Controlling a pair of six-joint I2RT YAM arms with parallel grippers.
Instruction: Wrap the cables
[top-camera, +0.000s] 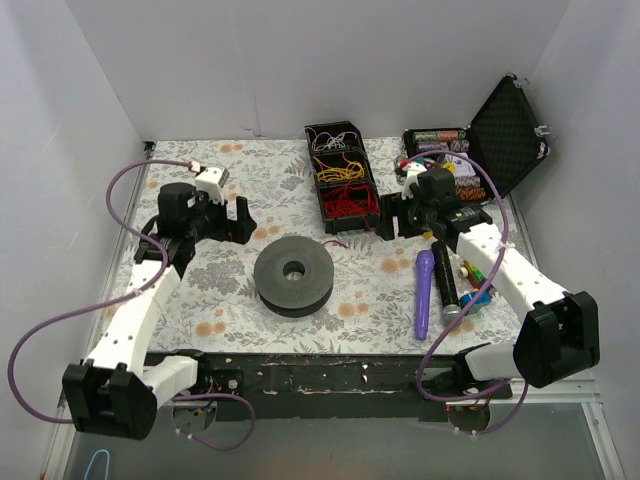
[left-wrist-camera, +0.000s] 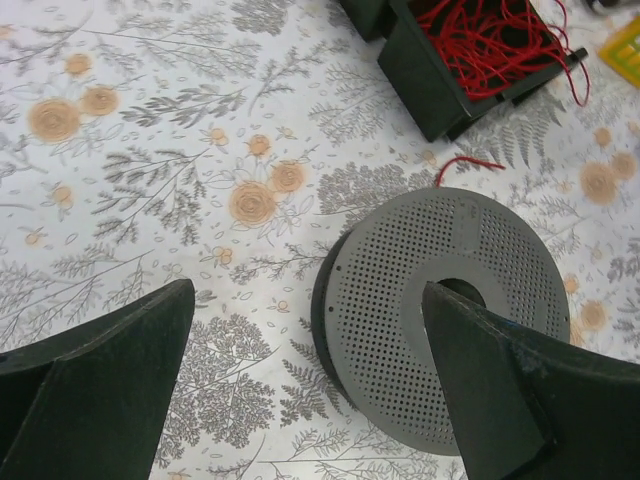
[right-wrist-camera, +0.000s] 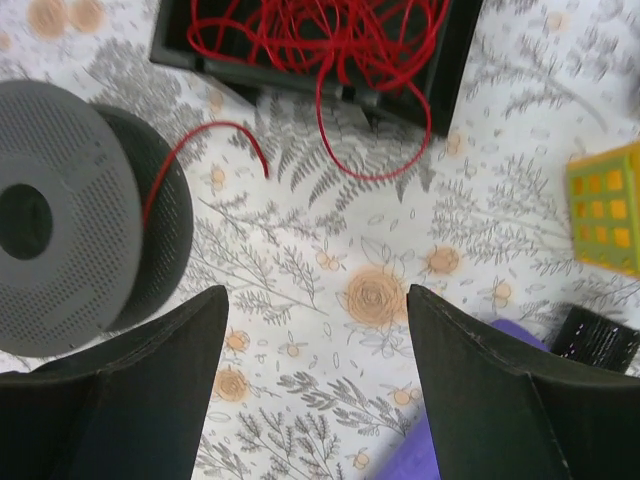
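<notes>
The bright red cables (top-camera: 346, 201) lie tangled in the near compartment of a black organizer box (top-camera: 372, 193). In the right wrist view the red cables (right-wrist-camera: 320, 40) spill a loop over the box wall, and a short red end (right-wrist-camera: 215, 140) curls out of the grey perforated spool (right-wrist-camera: 70, 215). The spool (top-camera: 292, 275) lies flat at the table's middle. My left gripper (top-camera: 245, 222) (left-wrist-camera: 308, 290) hovers open left of the spool (left-wrist-camera: 450, 300), holding nothing. My right gripper (top-camera: 392, 216) (right-wrist-camera: 317, 292) is open over bare cloth, right of the spool.
A purple object (top-camera: 425, 293) and a black marker (top-camera: 446, 285) lie right of the spool. A yellow gridded piece (right-wrist-camera: 605, 205) sits beyond them. An open black case (top-camera: 510, 130) stands at the back right. The box's middle compartment holds yellow wires (top-camera: 338, 166).
</notes>
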